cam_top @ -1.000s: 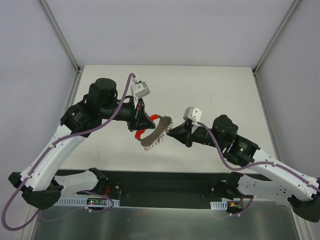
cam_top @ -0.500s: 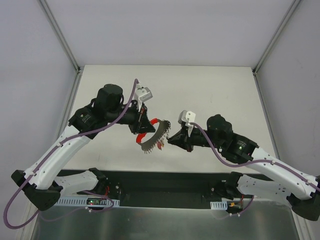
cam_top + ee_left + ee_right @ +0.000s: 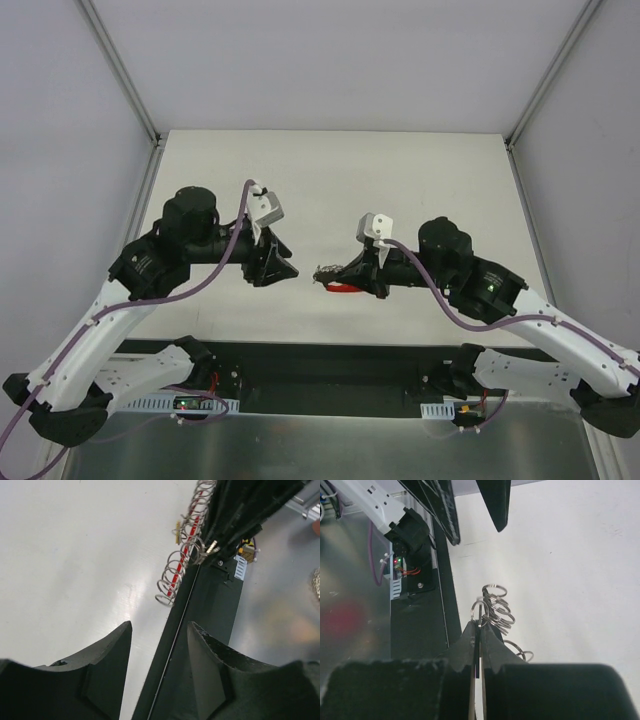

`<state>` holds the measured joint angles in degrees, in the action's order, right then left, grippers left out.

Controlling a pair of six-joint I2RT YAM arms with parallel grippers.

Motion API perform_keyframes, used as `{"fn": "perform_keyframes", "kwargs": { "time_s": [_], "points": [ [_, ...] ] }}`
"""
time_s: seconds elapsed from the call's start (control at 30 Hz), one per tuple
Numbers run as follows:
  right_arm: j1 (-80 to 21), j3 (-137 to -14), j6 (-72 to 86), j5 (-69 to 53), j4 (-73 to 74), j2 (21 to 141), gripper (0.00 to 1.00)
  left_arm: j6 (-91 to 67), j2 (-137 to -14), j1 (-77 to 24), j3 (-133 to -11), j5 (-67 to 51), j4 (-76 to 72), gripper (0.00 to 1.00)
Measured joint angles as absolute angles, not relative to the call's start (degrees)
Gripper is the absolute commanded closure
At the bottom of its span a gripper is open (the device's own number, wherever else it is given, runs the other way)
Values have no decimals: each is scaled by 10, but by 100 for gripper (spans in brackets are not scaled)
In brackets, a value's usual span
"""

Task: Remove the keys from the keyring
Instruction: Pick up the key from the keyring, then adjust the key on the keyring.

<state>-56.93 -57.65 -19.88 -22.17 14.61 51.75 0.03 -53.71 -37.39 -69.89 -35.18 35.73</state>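
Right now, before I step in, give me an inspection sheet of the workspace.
Surface: white table, a few faint scuffs and specks seen.
Job's things: keyring, a red piece with a row of wire rings, gripped by the right gripper; keys hard to make out among the rings.
Clutter: nothing seen.
Grippers: left gripper open, empty, apart from the keyring; right gripper shut on it.
Cables: purple cable running along each arm.
Surroundings: pale walls, metal frame posts.

left arm [image 3: 150, 262]: elbow bent, wrist aimed toward right gripper
left gripper [image 3: 160, 626]: fingers spread apart
right arm [image 3: 500, 295]: elbow bent, wrist aimed toward left gripper
right gripper [image 3: 479, 628]: fingers pressed together, tips well apart from left gripper's
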Motion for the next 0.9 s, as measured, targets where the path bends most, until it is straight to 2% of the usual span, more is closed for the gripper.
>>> {"fn": "perform_keyframes", "kwargs": {
  "time_s": [0.1,0.33,0.37,0.47,0.73,0.9],
  "points": [
    [-569,-600,-203,-235,176,529,99,37,-504,-374,-690,-382,347,49],
    [-569,-644,-208,-261,222,549,99,74,-483,-374,-680,-455,302,35],
    [-569,-644,-208,-266,223,549,99,77,-484,-374,-677,-465,297,29],
    [-569,-644,-203,-282,225,549,99,84,-486,-374,-667,-487,284,24],
    [-569,-644,-171,-315,199,548,99,91,-479,-375,-646,-507,245,30],
    [-569,-644,-161,-322,187,548,99,93,-422,-375,-637,-495,207,43]
  ]
}}
